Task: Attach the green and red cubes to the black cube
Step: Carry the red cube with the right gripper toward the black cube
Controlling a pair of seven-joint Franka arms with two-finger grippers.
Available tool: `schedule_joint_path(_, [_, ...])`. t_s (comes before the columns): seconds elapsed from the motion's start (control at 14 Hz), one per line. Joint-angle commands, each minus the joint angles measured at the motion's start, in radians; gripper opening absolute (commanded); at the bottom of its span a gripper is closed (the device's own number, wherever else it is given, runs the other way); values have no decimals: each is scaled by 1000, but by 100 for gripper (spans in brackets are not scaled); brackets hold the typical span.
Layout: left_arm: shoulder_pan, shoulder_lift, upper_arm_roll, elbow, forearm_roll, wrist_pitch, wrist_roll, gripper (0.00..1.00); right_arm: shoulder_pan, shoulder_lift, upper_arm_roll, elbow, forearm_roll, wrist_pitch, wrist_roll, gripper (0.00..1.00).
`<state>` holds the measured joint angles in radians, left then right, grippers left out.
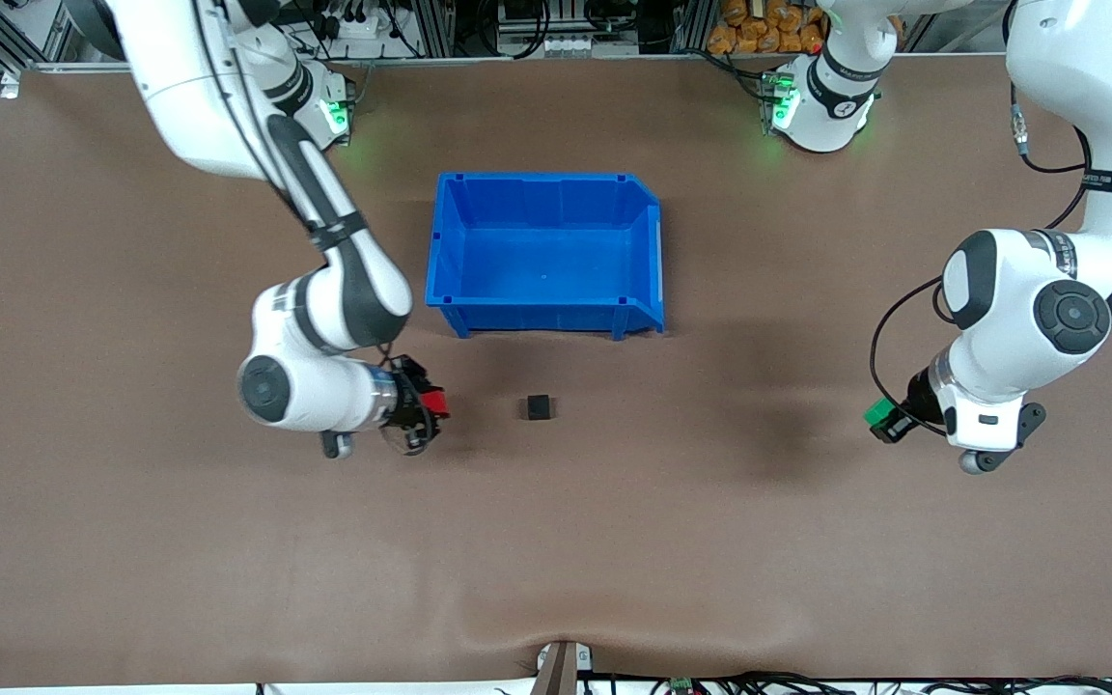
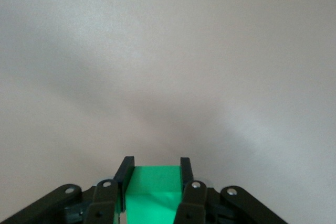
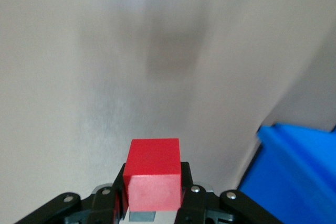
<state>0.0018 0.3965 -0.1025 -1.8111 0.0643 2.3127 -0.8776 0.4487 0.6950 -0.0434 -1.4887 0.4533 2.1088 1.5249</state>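
Black cube [image 1: 538, 407] sits alone on the table [image 1: 614, 541], just nearer the camera than the blue bin [image 1: 546, 253], waiting as the anchor piece. Toward the right arm's end from it, the right gripper [image 1: 428, 403] clamps the red cube [image 1: 433, 401]; well apart toward the left arm's end, the left gripper [image 1: 881, 419] pinches the green cube [image 1: 876, 412], apparently readying both sides.

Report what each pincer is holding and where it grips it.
The right pincer grips the red cube by two opposite side faces. The left pincer grips the green cube the same way.
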Motion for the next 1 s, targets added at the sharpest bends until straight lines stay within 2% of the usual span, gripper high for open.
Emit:
schedule_joint_path(0.0, [-43,15,0,61,2,-24,-253,0,50,35,-10,-4,18,69,73,0])
schedule_joint_path(0.29, [-89,51,0,127,0,-24,-611,0,105,98,-10,-2,19,232,133,0])
schedule_joint_path(0.43, [-94,56,-2,134,2,-24,-766,0,120,119,-10,-1,25,263,147,0])
schedule_joint_path(0.71, [-111,139,-2,197,5,-33,-886,0,142,146,-10,-1,97,276,149,0])
schedule_joint_path(0.93, [-216,221,-2,260,2,-33,-1013,0,168,164,-10,1,122,327,150,0])
